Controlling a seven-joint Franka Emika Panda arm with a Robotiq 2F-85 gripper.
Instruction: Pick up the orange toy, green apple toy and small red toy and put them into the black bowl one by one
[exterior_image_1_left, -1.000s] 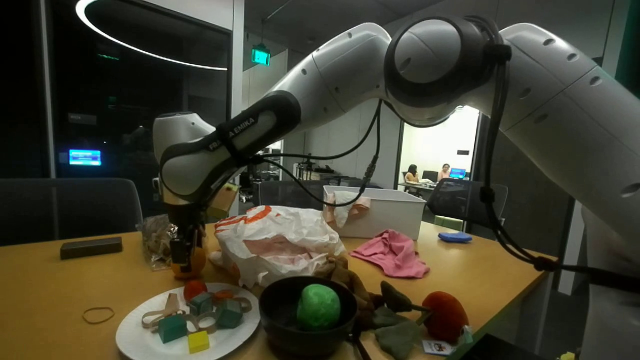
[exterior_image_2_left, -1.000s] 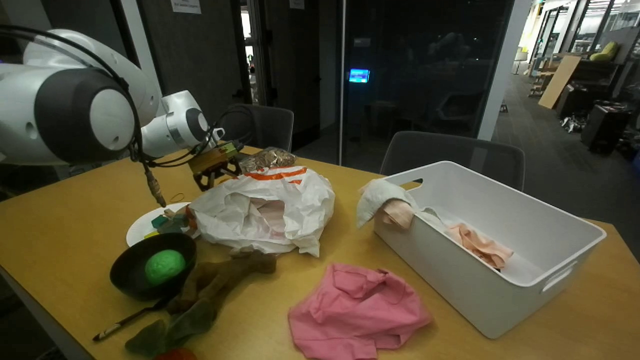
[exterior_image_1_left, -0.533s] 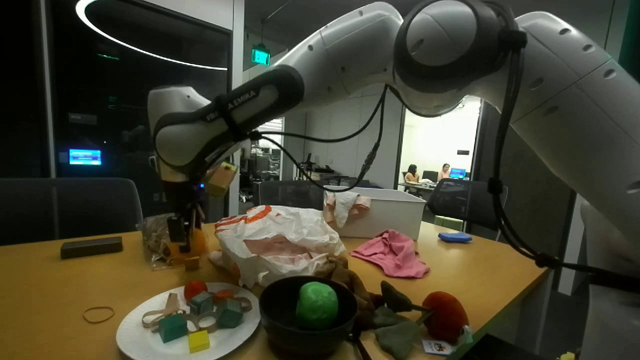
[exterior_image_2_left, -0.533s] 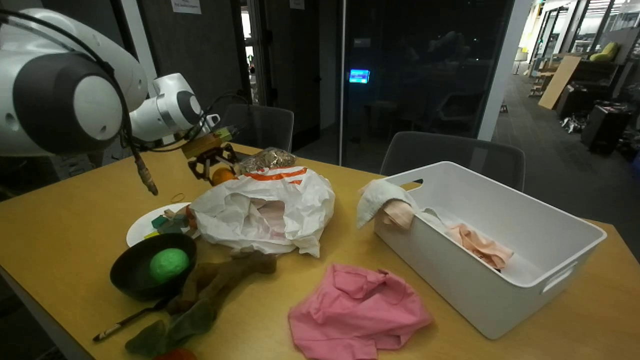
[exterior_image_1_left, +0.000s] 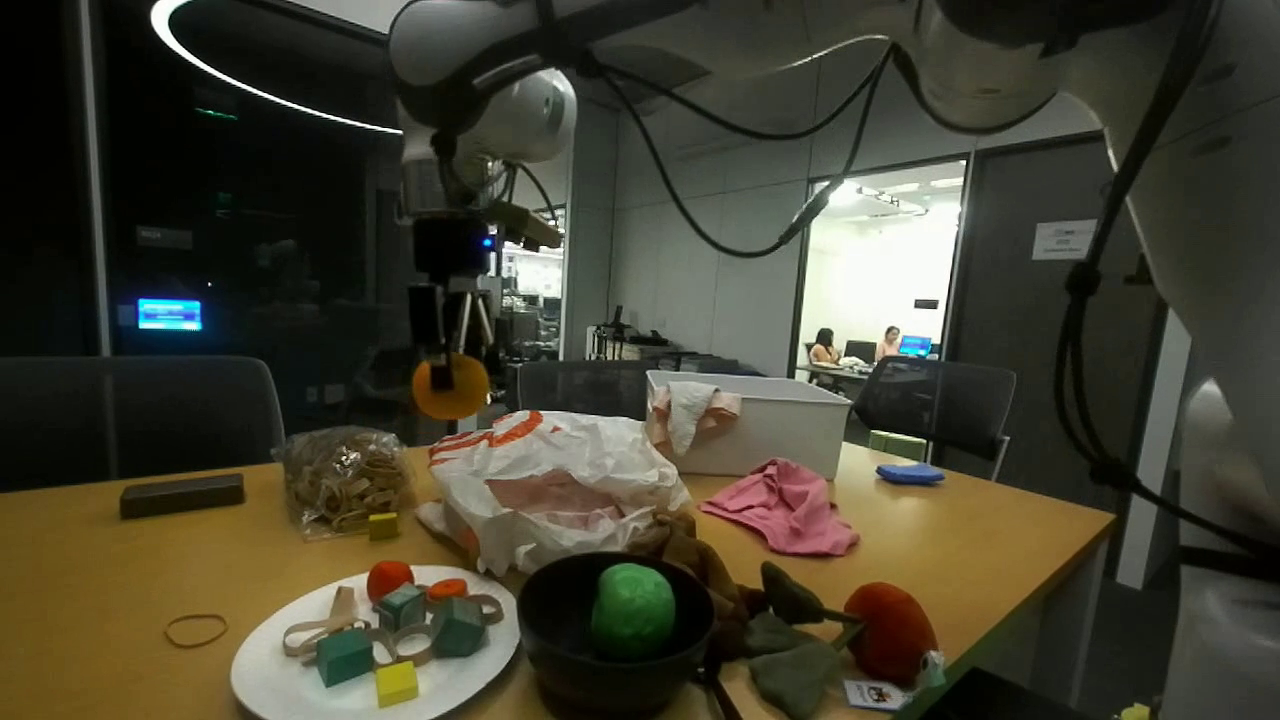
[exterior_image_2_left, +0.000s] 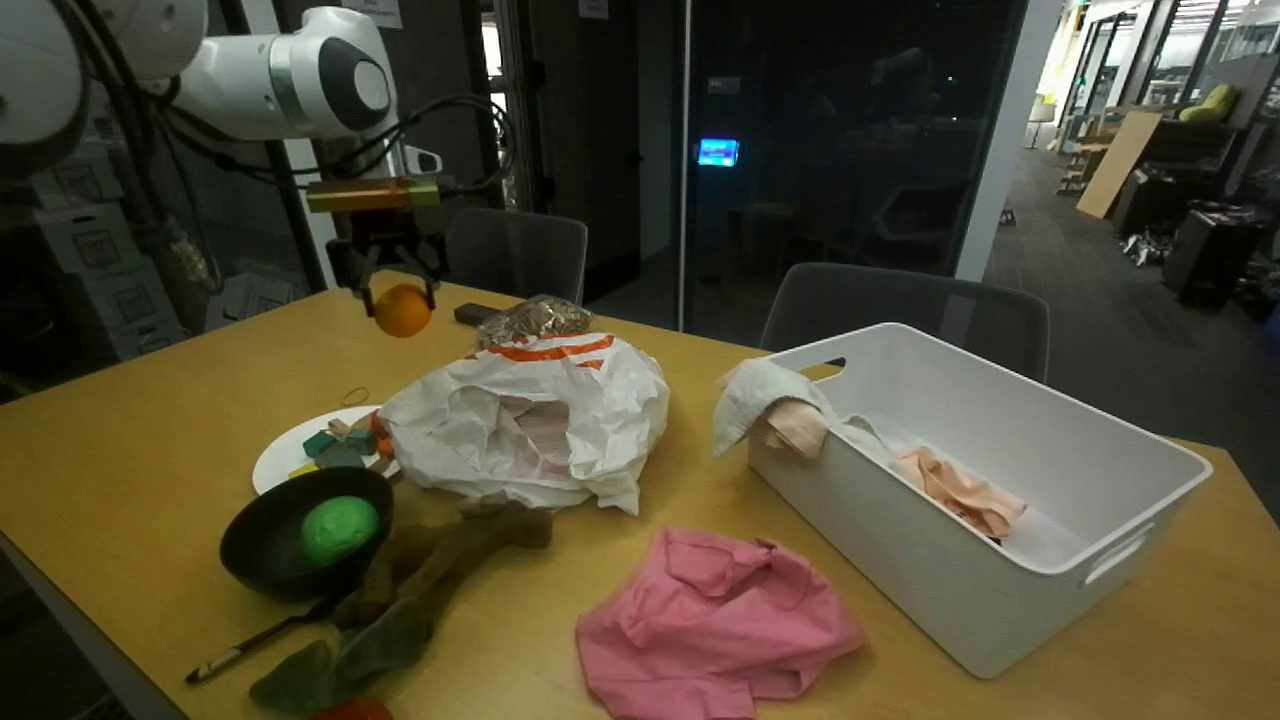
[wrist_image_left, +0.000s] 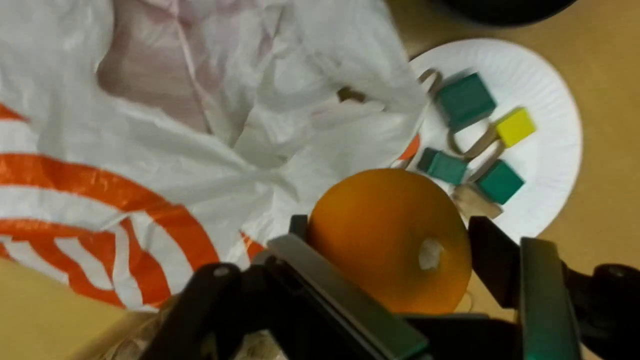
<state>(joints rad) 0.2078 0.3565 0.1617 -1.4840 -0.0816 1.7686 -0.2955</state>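
My claw (exterior_image_2_left: 401, 299) grips the orange toy (wrist_image_left: 382, 240) at opposite sides, high, presumably to clear the plastic bag (exterior_image_2_left: 592, 425) at right.

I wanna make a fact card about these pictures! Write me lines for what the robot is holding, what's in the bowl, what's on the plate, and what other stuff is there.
Gripper: shut on the orange toy, holding it up above the table
In the black bowl: the green apple toy
On the white plate: the small red toy, green blocks and a yellow block
Other stuff: a white plastic bag, a pink cloth and a white bin
Not in the bowl yet: orange toy, small red toy
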